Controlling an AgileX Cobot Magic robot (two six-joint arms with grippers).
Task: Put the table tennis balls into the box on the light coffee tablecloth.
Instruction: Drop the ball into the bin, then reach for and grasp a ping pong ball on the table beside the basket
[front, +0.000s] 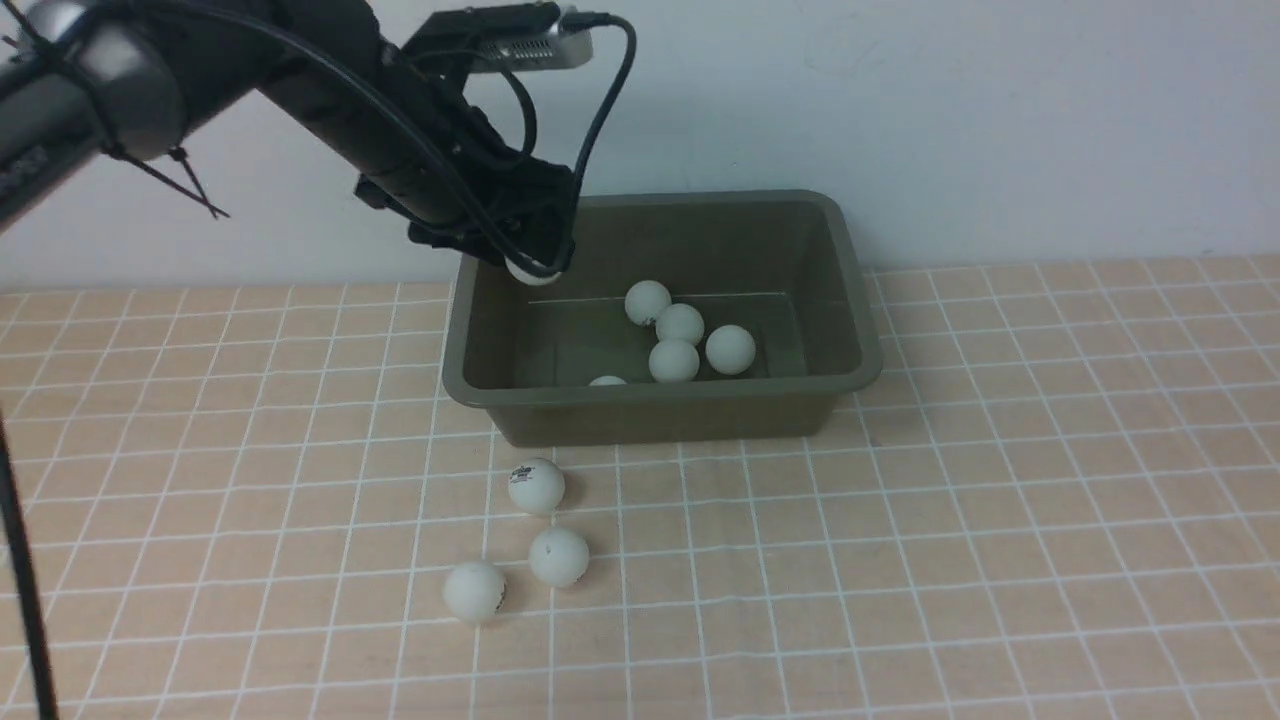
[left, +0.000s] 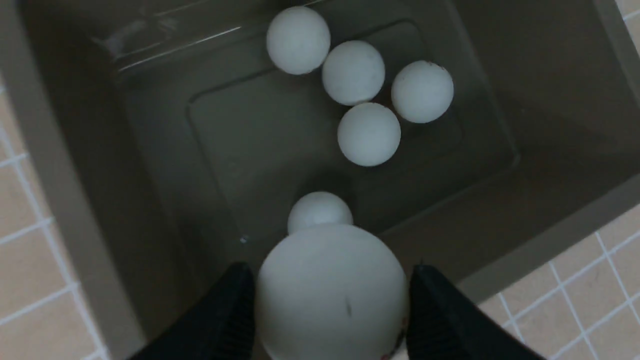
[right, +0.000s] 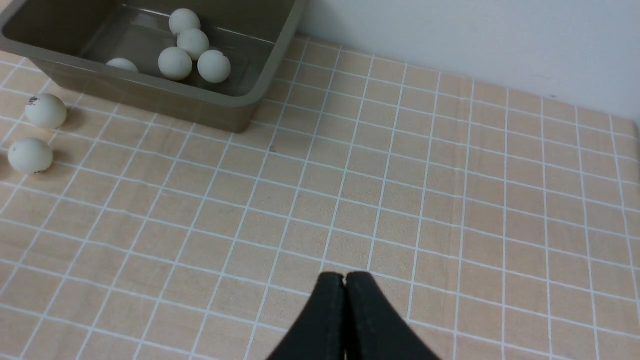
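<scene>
My left gripper (front: 535, 262) hangs over the left end of the olive-green box (front: 660, 393), shut on a white table tennis ball (left: 330, 295) held between its black fingers (left: 440, 310). Several balls lie on the box floor (left: 240, 140): a cluster (front: 680, 324) near the middle and one (front: 607, 381) against the near wall. Three more balls (front: 536, 486) (front: 558, 557) (front: 474, 590) rest on the light coffee tablecloth (front: 1000, 500) in front of the box. My right gripper (right: 344, 277) is shut and empty, above bare cloth to the right of the box (right: 150, 97).
A pale wall runs right behind the box. The left arm and its cables (front: 590, 130) reach in from the upper left over the box's left rim. Two of the loose balls (right: 46, 111) (right: 30, 155) show in the right wrist view.
</scene>
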